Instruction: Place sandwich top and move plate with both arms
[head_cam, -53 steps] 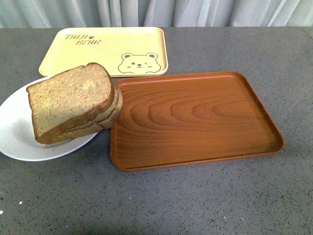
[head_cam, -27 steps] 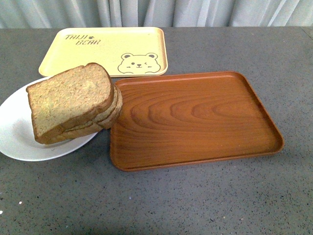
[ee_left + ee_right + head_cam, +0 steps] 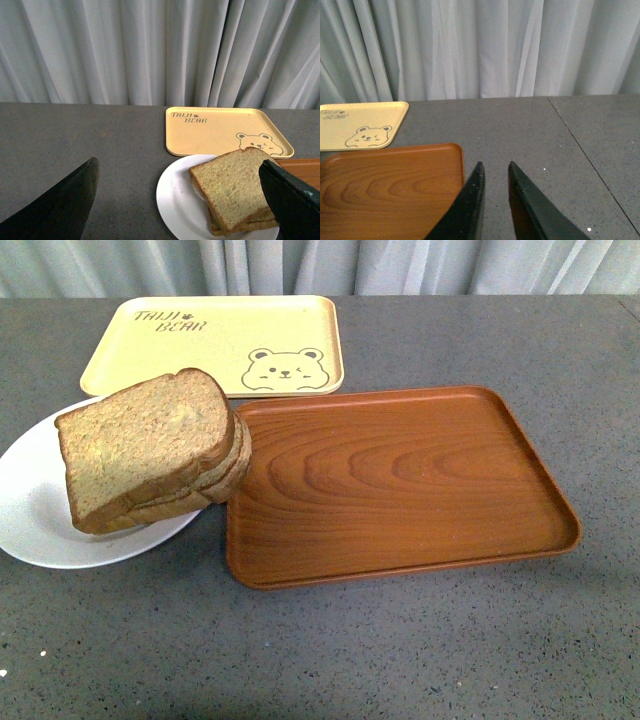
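The sandwich top [image 3: 140, 440], a speckled tan bread slice with brown crust, lies tilted on the stacked sandwich on the white plate [image 3: 40, 530] at the table's left. In the left wrist view the slice [image 3: 232, 185] tops the stack on the plate [image 3: 175, 200]. My left gripper [image 3: 177, 192] is open, its wide jaws framing the plate from above and behind, holding nothing. My right gripper [image 3: 495, 167] is partly open and empty, above the grey table beside the brown tray's corner. Neither arm shows in the front view.
A brown wood-grain tray [image 3: 400, 480] lies empty at centre, touching the plate's right side; it also shows in the right wrist view [image 3: 385, 185]. A yellow bear-print tray [image 3: 220, 340] lies behind. Grey table [image 3: 400, 660] all round, white curtain at the back.
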